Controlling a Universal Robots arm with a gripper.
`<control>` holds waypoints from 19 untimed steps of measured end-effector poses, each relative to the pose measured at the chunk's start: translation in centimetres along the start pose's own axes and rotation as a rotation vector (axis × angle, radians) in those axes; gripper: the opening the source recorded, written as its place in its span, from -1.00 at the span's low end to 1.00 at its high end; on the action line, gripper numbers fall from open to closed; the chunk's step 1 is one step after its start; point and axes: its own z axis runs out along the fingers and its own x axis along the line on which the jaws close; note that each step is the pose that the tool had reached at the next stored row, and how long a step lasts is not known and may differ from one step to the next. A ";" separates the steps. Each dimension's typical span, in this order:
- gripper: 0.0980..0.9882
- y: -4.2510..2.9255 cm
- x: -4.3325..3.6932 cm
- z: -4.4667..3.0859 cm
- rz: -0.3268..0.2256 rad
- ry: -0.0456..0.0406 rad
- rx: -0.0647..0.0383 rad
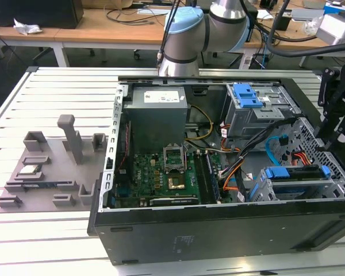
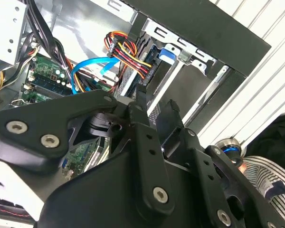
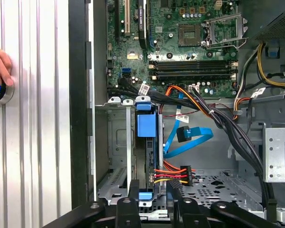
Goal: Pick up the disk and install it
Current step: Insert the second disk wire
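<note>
My pincer (image 2: pixel 154 118) is matt black metal; the computer case (image 1: pixel 218 230) matt dark metal, its drive cage (image 3: pixel 118 156) bare grey steel with glossy blue plastic latches (image 3: pixel 146 126).

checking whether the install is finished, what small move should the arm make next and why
Probably a short lift straight up: the disk already sits in the drive cage, and the fingers stand open well clear of it, holding nothing.

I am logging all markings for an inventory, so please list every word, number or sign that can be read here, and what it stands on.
None can be read.
Power supply label: print too small.
White sticker on the computer case front wall: blurred.
White cable tags near the motherboard: too small.
Drive in the blue-latched drive cage: no label facing the cameras.
</note>
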 end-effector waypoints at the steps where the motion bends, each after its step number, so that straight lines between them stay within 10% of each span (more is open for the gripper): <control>1: -0.41 0.27 0.00 0.01 0.000 -0.0001 0.000; 19: -0.41 2.25 0.01 0.05 0.000 -0.0003 0.000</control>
